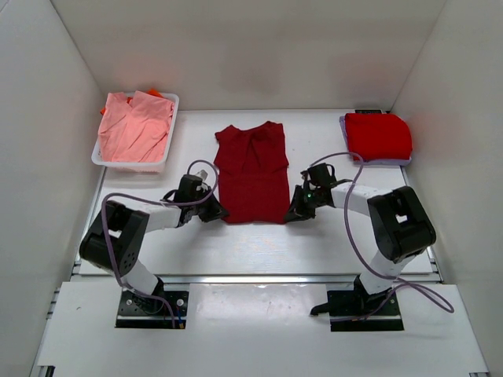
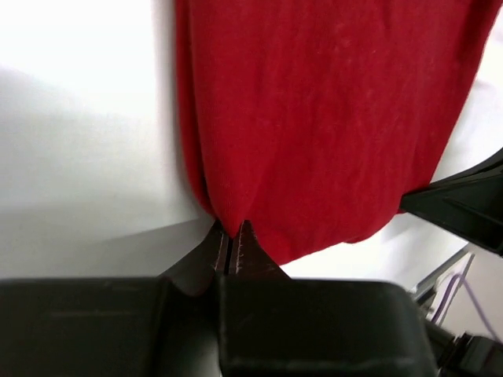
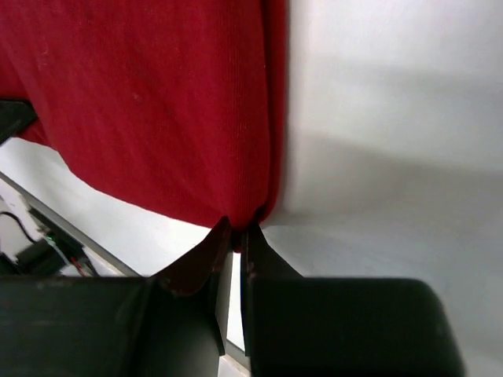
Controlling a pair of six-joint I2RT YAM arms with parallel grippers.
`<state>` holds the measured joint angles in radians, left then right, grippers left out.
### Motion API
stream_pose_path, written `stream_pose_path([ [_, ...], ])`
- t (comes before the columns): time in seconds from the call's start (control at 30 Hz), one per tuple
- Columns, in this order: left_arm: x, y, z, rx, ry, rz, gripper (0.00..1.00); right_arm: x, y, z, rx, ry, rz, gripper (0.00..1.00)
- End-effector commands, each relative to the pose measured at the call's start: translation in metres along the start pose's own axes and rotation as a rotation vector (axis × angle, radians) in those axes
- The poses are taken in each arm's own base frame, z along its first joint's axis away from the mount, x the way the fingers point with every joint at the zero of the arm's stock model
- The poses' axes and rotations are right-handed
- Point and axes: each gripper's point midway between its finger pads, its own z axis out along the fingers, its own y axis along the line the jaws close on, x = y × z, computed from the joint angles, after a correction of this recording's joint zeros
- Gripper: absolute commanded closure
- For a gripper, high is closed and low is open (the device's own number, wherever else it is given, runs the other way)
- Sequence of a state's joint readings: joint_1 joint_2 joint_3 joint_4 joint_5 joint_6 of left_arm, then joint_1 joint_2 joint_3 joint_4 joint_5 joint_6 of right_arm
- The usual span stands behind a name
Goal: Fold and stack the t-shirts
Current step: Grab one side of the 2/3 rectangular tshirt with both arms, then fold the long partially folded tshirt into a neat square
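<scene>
The left fingers (image 2: 253,258) are pinched tight on the near left hem corner of the dark maroon t-shirt (image 1: 251,174), which lies flat mid-worktop (image 1: 236,243), and the right fingers (image 3: 206,253) are clamped likewise on its near right corner. The salmon pink t-shirt (image 1: 134,126) sits crumpled in the white tray (image 1: 126,165) at far left. The bright red t-shirt (image 1: 379,135) rests folded at far right, on what may be a pale mat (image 1: 377,162).
</scene>
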<state>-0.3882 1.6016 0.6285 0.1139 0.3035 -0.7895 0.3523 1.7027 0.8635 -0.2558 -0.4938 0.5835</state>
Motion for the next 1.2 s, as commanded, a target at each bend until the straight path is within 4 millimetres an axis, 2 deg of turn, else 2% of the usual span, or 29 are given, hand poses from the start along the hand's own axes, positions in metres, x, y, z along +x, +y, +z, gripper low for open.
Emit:
stream_pose_path([
  [0.0,0.028,0.011,-0.023,-0.011,0.051,0.052,1.00,0.026,0.002,-0.008,0.021,0.015,-0.031,1.00],
  [0.07,0.059,0.033,-0.038,-0.064,0.125,0.057,1.00,0.050,-0.004,-0.014,0.046,0.040,-0.039,1.00],
  [0.1,0.061,0.028,-0.045,-0.045,0.117,0.084,1.00,0.065,-0.007,-0.016,0.058,0.057,-0.052,0.99],
  [0.17,0.088,0.042,-0.061,-0.065,0.174,0.087,1.00,0.083,-0.005,-0.021,0.066,0.071,-0.068,1.00],
  [0.23,0.095,0.037,-0.075,-0.034,0.157,0.095,1.00,0.110,-0.002,-0.023,0.071,0.111,-0.094,1.00],
  [0.27,0.108,0.041,-0.081,-0.033,0.188,0.080,1.00,0.118,0.001,-0.027,0.055,0.107,-0.099,1.00],
  [0.33,0.113,0.037,-0.093,-0.006,0.158,0.059,1.00,0.133,0.003,-0.031,0.037,0.124,-0.081,1.00],
  [0.4,0.123,0.043,-0.100,-0.002,0.160,0.028,1.00,0.143,0.007,-0.037,0.004,0.119,-0.072,1.00],
  [0.5,0.120,0.043,-0.106,0.026,0.126,-0.018,1.00,0.143,0.011,-0.044,-0.028,0.121,-0.069,1.00],
  [0.63,0.102,0.033,-0.106,0.047,0.095,-0.042,1.00,0.105,0.034,-0.057,-0.071,0.082,-0.085,1.00],
  [0.67,0.088,0.024,-0.107,0.064,0.070,-0.030,1.00,0.093,0.033,-0.058,-0.071,0.070,-0.090,1.00],
  [0.7,0.076,0.014,-0.106,0.076,0.061,-0.012,1.00,0.077,0.044,-0.062,-0.090,0.056,-0.111,1.00],
  [0.73,0.065,0.016,-0.102,0.052,0.056,-0.029,1.00,0.061,0.049,-0.063,-0.085,0.051,-0.110,0.99],
  [0.8,0.016,-0.006,-0.102,0.085,-0.027,-0.008,1.00,0.017,0.053,-0.068,-0.077,-0.005,-0.128,1.00],
  [0.83,0.007,-0.002,-0.092,0.059,-0.013,-0.020,1.00,-0.003,0.061,-0.068,-0.083,-0.011,-0.134,1.00],
  [0.87,-0.022,-0.010,-0.085,0.059,-0.043,-0.009,1.00,-0.029,0.064,-0.066,-0.082,-0.031,-0.140,1.00],
  [0.9,-0.058,-0.031,-0.088,0.099,-0.107,0.012,1.00,-0.046,0.064,-0.068,-0.077,-0.053,-0.149,1.00],
  [0.93,-0.088,-0.041,-0.079,0.102,-0.132,0.036,1.00,-0.069,0.069,-0.064,-0.078,-0.058,-0.157,1.00],
  [0.97,-0.101,-0.032,-0.062,0.064,-0.117,0.016,1.00,-0.098,0.071,-0.062,-0.080,-0.082,-0.149,1.00],
  [1.0,-0.140,-0.050,-0.065,0.092,-0.187,0.040,1.00,-0.114,0.069,-0.061,-0.076,-0.096,-0.161,1.00],
  [1.03,-0.171,-0.055,-0.053,0.092,-0.230,0.052,0.96,-0.138,0.068,-0.056,-0.070,-0.104,-0.163,1.00],
  [1.07,-0.199,-0.054,-0.043,0.080,-0.274,0.027,0.90,-0.165,0.069,-0.053,-0.060,-0.136,-0.176,0.85],
  [1.1,-0.214,-0.044,-0.031,0.070,-0.287,-0.004,0.64,-0.180,0.066,-0.054,-0.044,-0.155,-0.166,0.74],
  [1.13,-0.243,-0.054,-0.037,0.116,-0.349,-0.006,0.54,-0.202,0.063,-0.050,-0.014,-0.187,-0.173,0.58],
  [1.17,-0.256,-0.058,-0.031,0.130,-0.358,-0.021,0.53,-0.219,0.065,-0.049,-0.018,-0.202,-0.179,0.58],
])
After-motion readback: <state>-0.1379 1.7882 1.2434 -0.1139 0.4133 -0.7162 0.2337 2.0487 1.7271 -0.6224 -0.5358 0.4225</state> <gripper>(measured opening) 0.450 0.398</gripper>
